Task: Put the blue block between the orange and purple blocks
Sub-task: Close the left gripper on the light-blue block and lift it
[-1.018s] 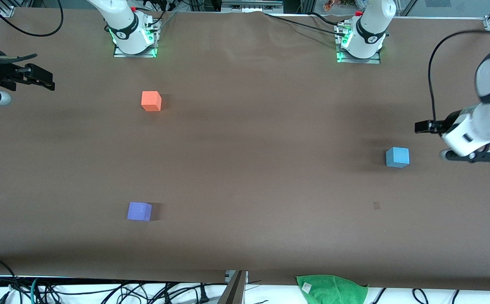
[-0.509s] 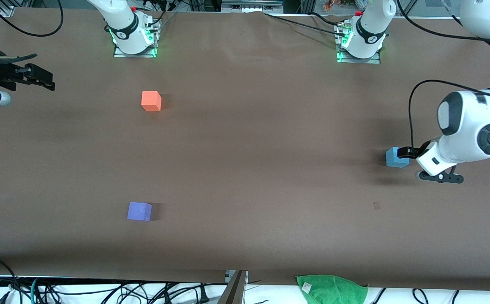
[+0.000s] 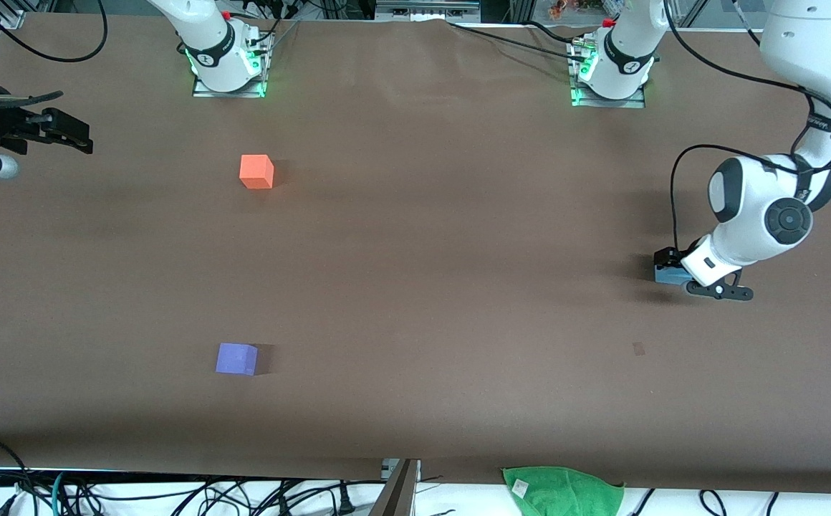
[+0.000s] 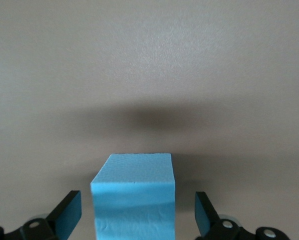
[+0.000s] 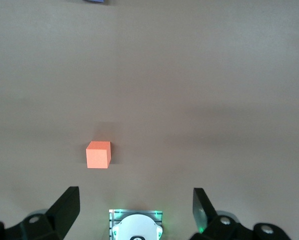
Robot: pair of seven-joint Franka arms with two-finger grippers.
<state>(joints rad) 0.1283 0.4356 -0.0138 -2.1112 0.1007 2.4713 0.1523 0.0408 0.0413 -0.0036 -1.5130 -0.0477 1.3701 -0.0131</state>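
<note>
The blue block (image 3: 665,275) sits toward the left arm's end of the table, mostly hidden under my left gripper (image 3: 673,269). In the left wrist view the blue block (image 4: 134,200) stands between the open fingers of the left gripper (image 4: 138,212), with a gap on each side. The orange block (image 3: 256,171) lies near the right arm's base. The purple block (image 3: 236,358) lies nearer the front camera than the orange one. My right gripper (image 3: 64,132) waits open and empty at the right arm's end of the table. The right wrist view shows the orange block (image 5: 98,154) and an edge of the purple block (image 5: 94,1).
A green cloth (image 3: 562,491) hangs at the table's edge nearest the front camera. The arm bases (image 3: 228,68) (image 3: 610,72) stand along the edge farthest from it. Cables run below the near edge. Bare brown table (image 3: 423,272) lies between the blocks.
The left arm has swung in from the table's end and come down over the blue block, so its open fingers now straddle it. The right arm and all blocks have stayed put.
</note>
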